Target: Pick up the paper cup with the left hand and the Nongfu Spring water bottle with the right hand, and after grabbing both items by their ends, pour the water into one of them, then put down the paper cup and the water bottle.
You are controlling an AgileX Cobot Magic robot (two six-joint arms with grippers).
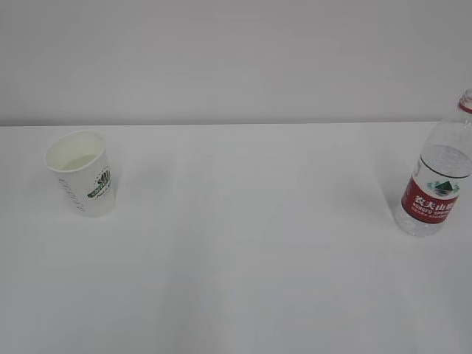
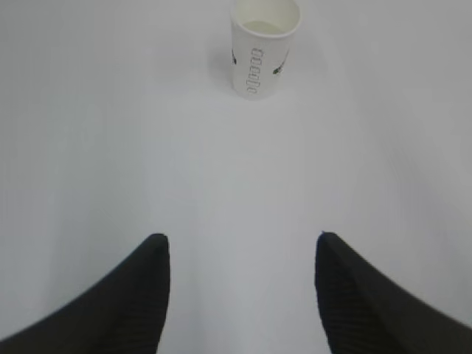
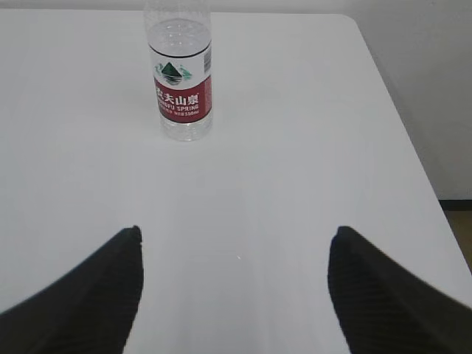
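Observation:
The white paper cup with a green logo stands upright at the left of the table; the left wrist view shows the cup far ahead, with liquid in it. My left gripper is open, well short of the cup, nothing between its fingers. The clear Nongfu Spring water bottle with a red label stands upright at the right edge, with no cap showing on its neck. In the right wrist view the bottle stands ahead and left of centre. My right gripper is open and empty. Neither gripper appears in the exterior view.
The white table runs back to a pale wall. In the right wrist view the table's right edge drops off toward a wall and floor.

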